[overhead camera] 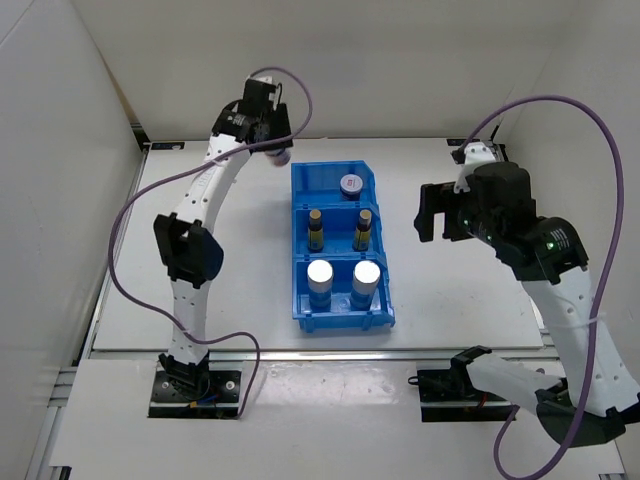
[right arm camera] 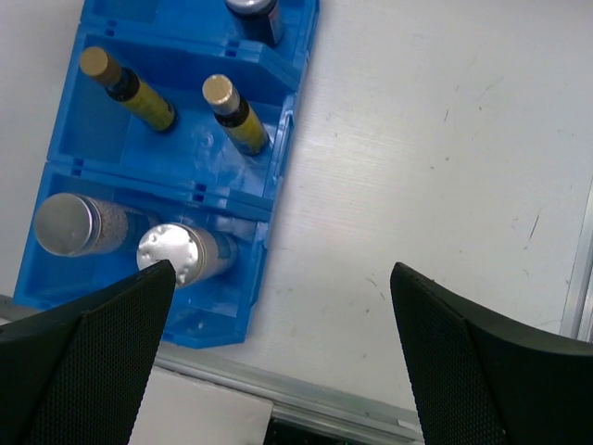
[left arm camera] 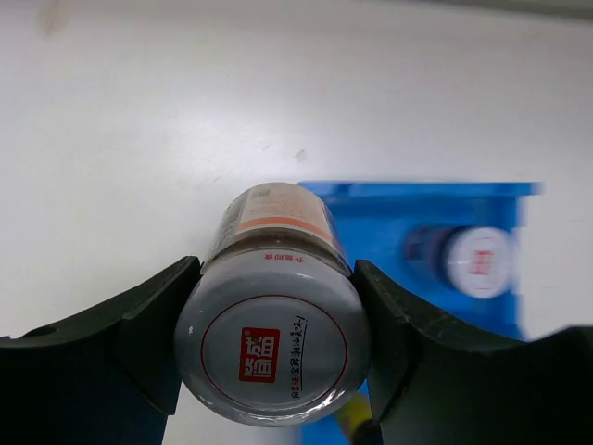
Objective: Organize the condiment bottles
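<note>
Blue bin (overhead camera: 340, 320); 2 dark yellow-labelled bottles (right arm camera: 148, 104); silver-capped cylinders (right arm camera: 69, 222); jar (left arm camera: 273, 338) with white, red-logoed lid.

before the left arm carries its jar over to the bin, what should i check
1. left gripper shut on held jar, both sides: ok
2. held jar lifted off table: ok
3. far compartment of bin has room beside other jar: ok
4. right gripper open, clear of bin: ok
5. dark bottles and capped bottles upright: ok
</note>
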Controlling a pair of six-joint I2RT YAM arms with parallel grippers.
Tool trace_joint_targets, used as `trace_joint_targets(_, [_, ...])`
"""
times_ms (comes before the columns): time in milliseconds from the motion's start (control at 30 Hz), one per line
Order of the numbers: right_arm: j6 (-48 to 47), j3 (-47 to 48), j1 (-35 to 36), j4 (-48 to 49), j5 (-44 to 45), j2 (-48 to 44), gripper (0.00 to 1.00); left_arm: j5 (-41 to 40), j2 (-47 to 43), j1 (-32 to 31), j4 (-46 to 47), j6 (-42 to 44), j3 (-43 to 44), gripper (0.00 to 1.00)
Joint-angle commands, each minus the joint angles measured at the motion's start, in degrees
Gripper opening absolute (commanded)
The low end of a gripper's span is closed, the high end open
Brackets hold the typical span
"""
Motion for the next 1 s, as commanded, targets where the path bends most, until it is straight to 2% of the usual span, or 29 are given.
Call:
trace_joint_targets(0, [1.31,-2.07,-0.11,-1.96,-0.62,-2.04,1.0,6.2,-2.61,-1.89,1.26,1.15,8.16,0.2])
trace_joint_targets(200, [2.54,-3.48,-0.11,-4.59,-1.24,-4.59,1.0,7.8,5.41,-6.64,1.26,3.0,15.73,0.17])
trace_joint_targets(500, [2.54,-4.01,-0.11,-7.68,-0.71,-7.48,1.0,8.94,12.89,-7.7,1.79,1.34,15.04,0.19])
trace_joint_targets(667, [2.54,-5.15,-0.11,-8.29,-0.19,-8.81,1.0,7.89,16.05,-8.3,1.79,1.33,13.89,0.28])
trace_joint_targets(700, [2.54,-5.15,-0.11,-8.29,-0.18,-9.42,1.0,7.88,16.05,-8.31,1.79,1.33,13.37,0.32])
trace_joint_targets(733, [2.54,-5.67,-0.11,-8.82,-0.18,-9.42,1.0,7.1,16.57,-8.31,1.79,1.33,13.36,0.42])
trace_joint_targets(833, [3.07,-5.68,-0.11,-8.82,0.34,-9.42,1.0,6.48,16.58,-8.31,1.79,1.33,12.84,0.64])
trace_joint_targets(867, [3.07,-6.2,-0.11,-8.82,0.87,-9.42,1.0,6.48,16.06,-8.31,1.79,1.33,12.31,0.83])
trace_joint_targets(900, [3.07,-6.21,-0.11,-8.82,0.87,-9.42,1.0,6.48,15.53,-8.31,1.79,1.33,12.31,0.92])
trace_joint_targets(933, [3.07,-6.21,-0.11,-8.82,0.87,-9.42,1.0,5.96,15.0,-8.31,1.79,1.33,12.31,1.0])
trace_joint_targets(967, [3.07,-6.21,-0.11,-8.82,0.87,-9.42,1.0,5.95,13.86,-8.31,1.79,1.33,12.31,1.0])
